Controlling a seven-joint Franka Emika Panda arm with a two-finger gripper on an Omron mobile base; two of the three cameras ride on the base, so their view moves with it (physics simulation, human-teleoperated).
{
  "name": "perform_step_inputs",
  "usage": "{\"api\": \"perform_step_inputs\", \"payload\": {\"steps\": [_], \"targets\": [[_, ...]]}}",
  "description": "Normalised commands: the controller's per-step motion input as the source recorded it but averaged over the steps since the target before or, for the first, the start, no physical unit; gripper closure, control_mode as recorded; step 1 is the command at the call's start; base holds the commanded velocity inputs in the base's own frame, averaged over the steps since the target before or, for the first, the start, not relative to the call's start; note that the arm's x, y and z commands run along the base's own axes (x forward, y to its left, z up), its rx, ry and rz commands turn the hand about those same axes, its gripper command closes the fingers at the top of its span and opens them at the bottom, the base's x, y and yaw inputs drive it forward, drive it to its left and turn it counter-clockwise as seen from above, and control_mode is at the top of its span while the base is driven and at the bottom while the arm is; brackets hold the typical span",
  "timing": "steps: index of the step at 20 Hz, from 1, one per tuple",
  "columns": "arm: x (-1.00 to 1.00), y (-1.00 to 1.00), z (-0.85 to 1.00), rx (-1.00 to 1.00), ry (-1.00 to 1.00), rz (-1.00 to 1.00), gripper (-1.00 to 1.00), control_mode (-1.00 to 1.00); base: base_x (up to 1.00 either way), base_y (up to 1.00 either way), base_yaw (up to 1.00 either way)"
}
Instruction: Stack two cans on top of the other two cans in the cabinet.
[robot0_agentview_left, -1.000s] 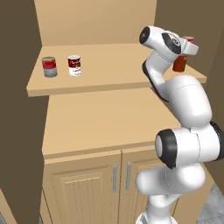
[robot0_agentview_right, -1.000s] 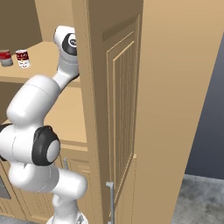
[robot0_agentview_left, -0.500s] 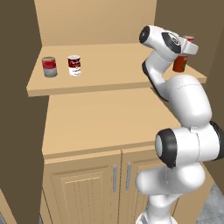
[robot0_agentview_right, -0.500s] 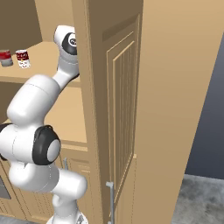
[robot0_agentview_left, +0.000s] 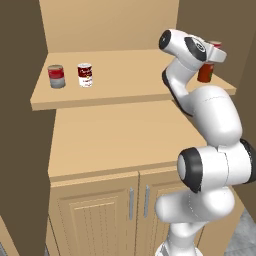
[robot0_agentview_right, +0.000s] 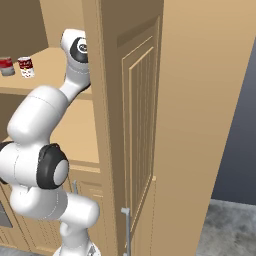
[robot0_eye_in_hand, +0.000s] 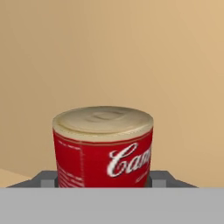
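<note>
My gripper is shut on a red can with white script and a pale lid; a grey fingertip shows on each side of it. From the left base, the gripper is at the right end of the cabinet shelf, and the held can's red top peeks out beside it. Right below stands the plain orange-red can; whether the two touch I cannot tell. At the shelf's left stand a red-over-grey can and a dark-red-and-white labelled can, apart from each other.
The counter lies under the shelf, above two shut panelled doors with metal handles. Brown side walls close in the shelf. From the right base, a tall tan side panel hides the hand.
</note>
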Motion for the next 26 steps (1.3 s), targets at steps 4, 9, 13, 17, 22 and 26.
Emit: {"api": "perform_step_inputs", "payload": {"steps": [4, 9, 13, 17, 22, 26], "targets": [[0.0, 0.11, 0.0, 0.0, 0.0, 0.0, 1.0, -1.0, 0.0, 0.0, 0.0], [-0.04, 0.09, 0.03, 0.0, 0.0, 0.0, 1.0, -1.0, 0.0, 0.0, 0.0], [-0.06, 0.01, 0.0, 0.0, 0.0, -0.01, 1.0, -1.0, 0.0, 0.0, 0.0], [0.0, -0.01, -0.03, -0.01, 0.0, -0.01, 1.0, -1.0, 0.0, 0.0, 0.0], [0.0, -0.03, -0.05, 0.0, 0.0, 0.0, 1.0, -1.0, 0.0, 0.0, 0.0], [0.0, 0.0, -0.08, 0.0, 0.0, 0.0, 1.0, -1.0, 0.0, 0.0, 0.0]]}}
